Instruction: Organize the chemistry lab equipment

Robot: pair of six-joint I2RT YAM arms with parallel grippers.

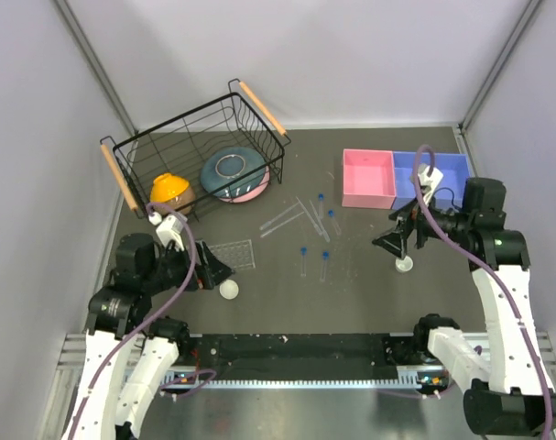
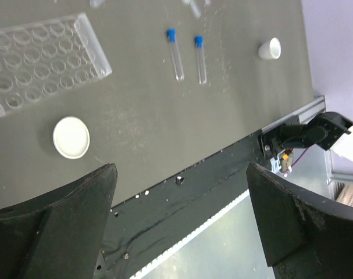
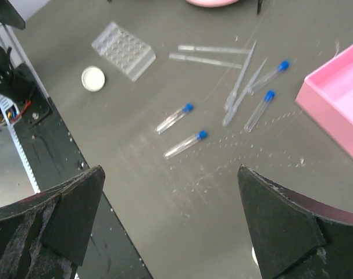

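Note:
Several clear tubes with blue caps (image 1: 303, 259) lie mid-table, along with thin clear rods (image 1: 282, 220). The clear flat rack (image 1: 234, 255) lies at the left, with a white round cup (image 1: 229, 290) just in front of it. My left gripper (image 1: 218, 272) hovers open and empty beside that cup (image 2: 71, 138) and the rack (image 2: 42, 61). The second white cup (image 1: 404, 264) stands under my right gripper (image 1: 387, 246), which is open and empty. In the right wrist view the tubes (image 3: 185, 145) and rods (image 3: 240, 87) lie beyond the fingers.
A black wire basket (image 1: 195, 137) at the back left holds an orange bowl (image 1: 170, 191) and a teal-pink bowl (image 1: 234, 174). A pink tray (image 1: 367, 177) and a blue tray (image 1: 438, 174) stand at the back right. A black strip (image 1: 296, 348) edges the table's front.

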